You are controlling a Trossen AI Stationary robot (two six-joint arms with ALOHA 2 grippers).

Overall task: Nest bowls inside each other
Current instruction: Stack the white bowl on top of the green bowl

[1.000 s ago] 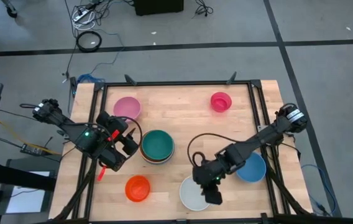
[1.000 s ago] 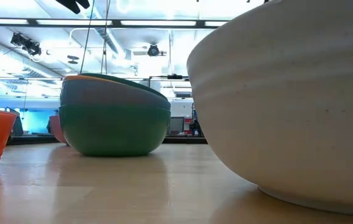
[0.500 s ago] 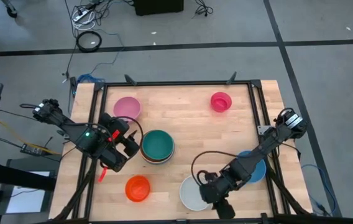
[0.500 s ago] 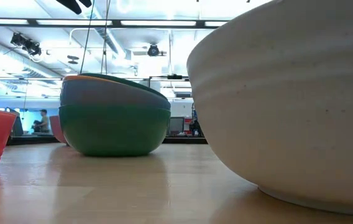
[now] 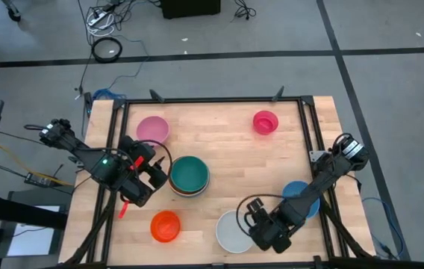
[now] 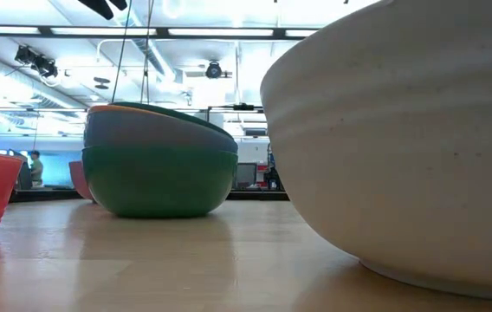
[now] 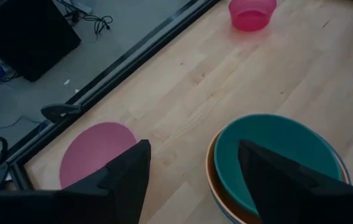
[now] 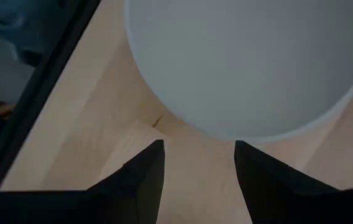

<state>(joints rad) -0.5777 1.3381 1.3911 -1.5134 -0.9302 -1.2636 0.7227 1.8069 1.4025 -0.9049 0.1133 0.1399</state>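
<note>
The white bowl [image 5: 231,232] stands on its base near the table's front edge and fills the low view's right side [image 6: 402,147]. My right gripper [image 5: 263,228] points down just right of it. Its fingers are open over bare wood [image 8: 199,149], short of the white rim [image 8: 245,68]. A teal bowl tops a nested stack [image 5: 189,175] at the middle left. My left gripper [image 5: 160,173] hovers open beside that stack [image 7: 276,155]. Standing singly are a pink bowl [image 5: 152,128], a magenta bowl [image 5: 265,122], an orange bowl [image 5: 165,226] and a blue bowl [image 5: 295,193], which my right arm partly covers.
A black metal frame [image 5: 212,99] rims the table, and its near rail passes close by my right gripper [image 8: 33,93]. Bare wood [image 5: 227,149] lies between the stack and the magenta bowl. Cables lie on the floor beyond the far edge.
My right arm has swung toward the table's right side, and its wrist has rolled. The gripper has sunk beside the white bowl's right rim. The bowls have kept their places.
</note>
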